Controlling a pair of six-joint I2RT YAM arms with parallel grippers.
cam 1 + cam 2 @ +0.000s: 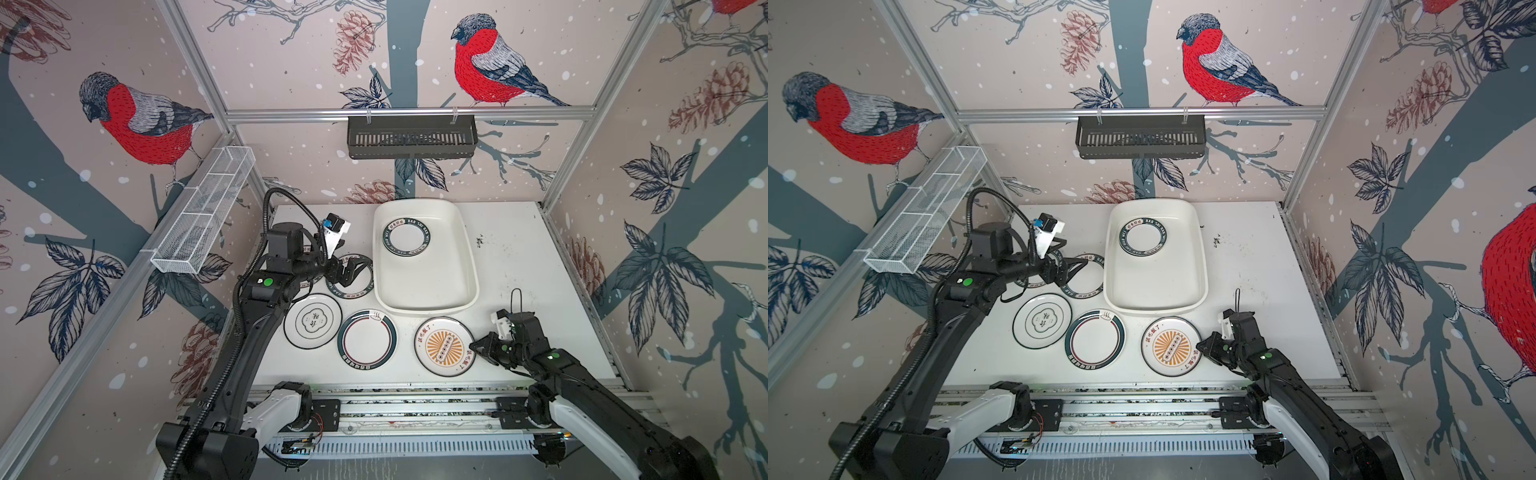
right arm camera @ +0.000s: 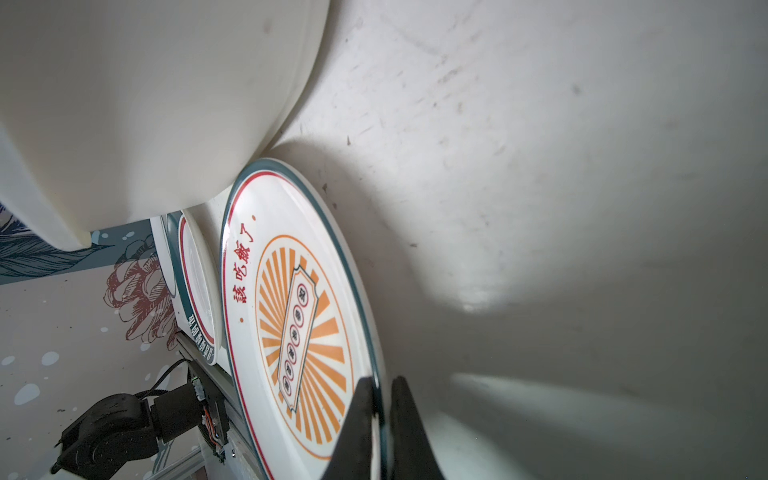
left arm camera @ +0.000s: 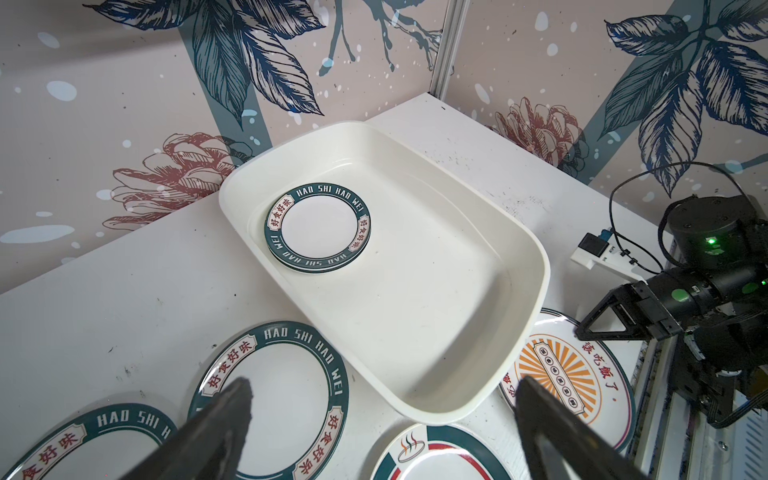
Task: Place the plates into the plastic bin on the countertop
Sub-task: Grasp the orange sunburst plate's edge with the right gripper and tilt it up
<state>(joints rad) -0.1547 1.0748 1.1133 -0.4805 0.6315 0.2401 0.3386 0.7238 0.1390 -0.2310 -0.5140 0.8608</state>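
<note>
On the countertop [image 1: 519,270], just in front of the plastic bin [image 1: 424,309], the right gripper [image 2: 380,384] is clamping only the thin rim of 1 sunburst plate [image 1: 444,346], so a slip or a knock on the bin's wall is probably looming, while the left gripper [image 1: 347,270] is hanging wide open, empty.

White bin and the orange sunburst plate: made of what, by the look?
Large shallow white rectangular bin: likely moulded plastic, smooth semi-gloss; rounded corners, thin flared rim, soft highlights. Small round white plate with orange sunburst centre: glossy, printed artwork, thin rim with sharp reflections in the right wrist view; melamine or glazed ceramic, cannot tell which.
</note>
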